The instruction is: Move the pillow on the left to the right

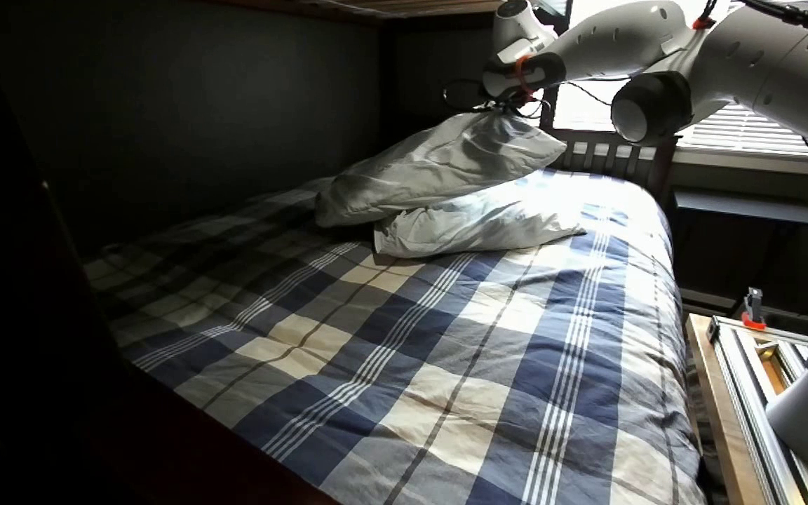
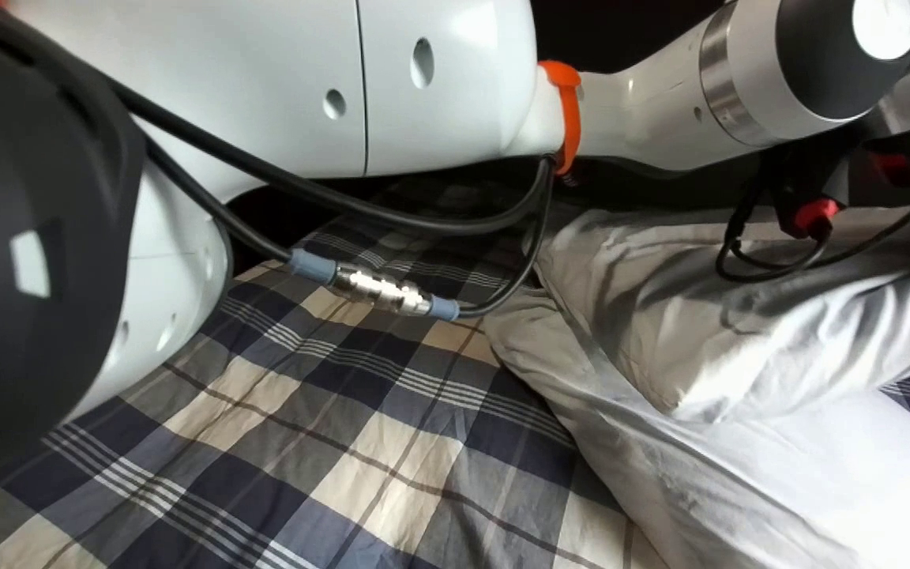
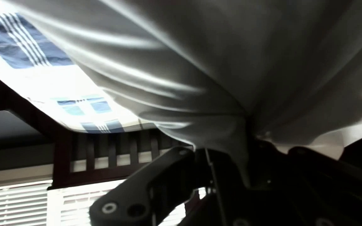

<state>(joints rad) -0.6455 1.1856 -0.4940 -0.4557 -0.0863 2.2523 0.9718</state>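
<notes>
Slanting over a brighter white fabric pillow (image 1: 474, 228), contact unclear: one wrinkled, floppy, off-white cloth pillow (image 1: 439, 172). Black two-fingered gripper (image 1: 502, 107), jaws clamped on the off-white pillow's bunched upper edge, presumably so the slack bulk lifts clear for moving.

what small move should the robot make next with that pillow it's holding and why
Probably open the fingers and let the pillow drop onto the lower one: it grips the upper pillow by bunched fabric, one end of that pillow sags low, and it overlaps the lower pillow in both exterior views, so it should land there.
</notes>
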